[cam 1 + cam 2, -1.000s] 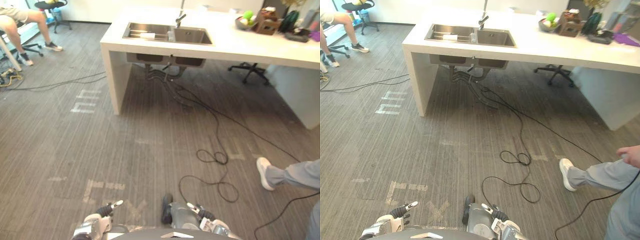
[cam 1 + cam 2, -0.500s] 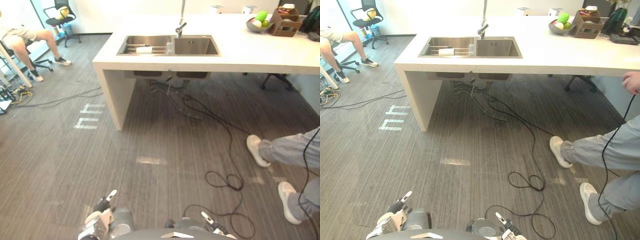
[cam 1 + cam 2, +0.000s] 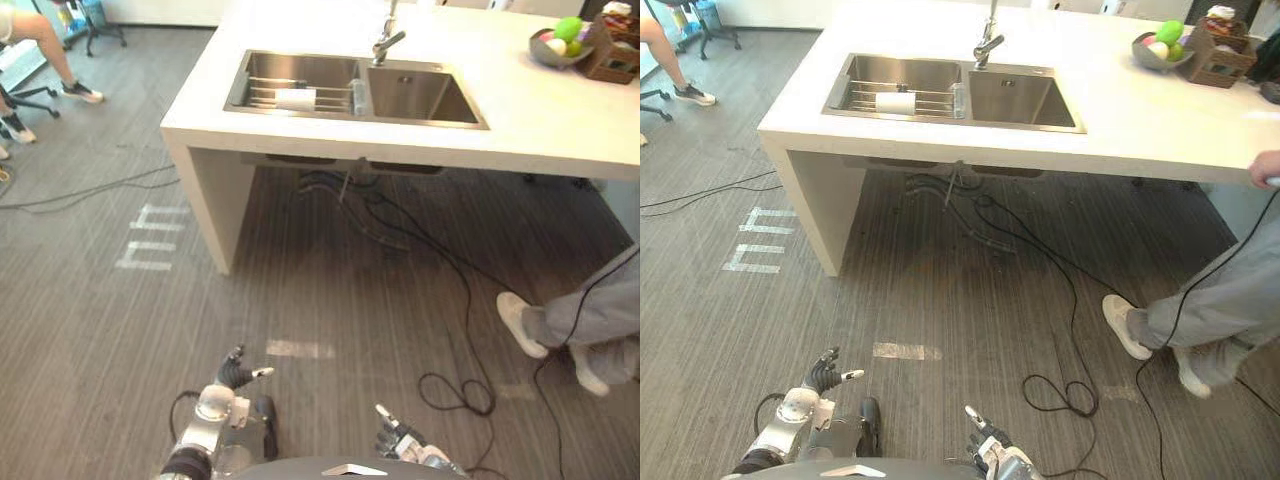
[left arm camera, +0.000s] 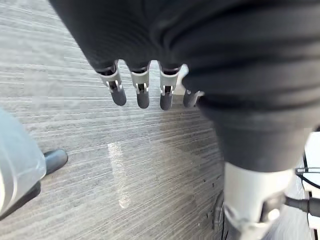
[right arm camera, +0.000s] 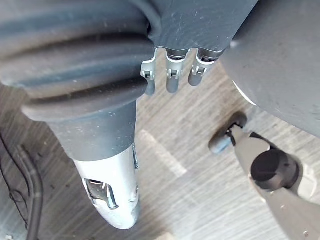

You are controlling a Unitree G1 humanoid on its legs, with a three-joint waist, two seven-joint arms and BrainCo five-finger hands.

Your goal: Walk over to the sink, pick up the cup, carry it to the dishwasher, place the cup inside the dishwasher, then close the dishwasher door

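That white thing lying in the sink is way too small to call a cup for sure. The person on the right gets chopped off by the edge.

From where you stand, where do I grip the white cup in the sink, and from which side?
I'd take the white cup round the middle of its body, from above. It lies on its side on the wire rack in the sink's left basin, lengthwise across the view, so its curved wall faces up, free to clasp. I can't tell a handle or the open end.
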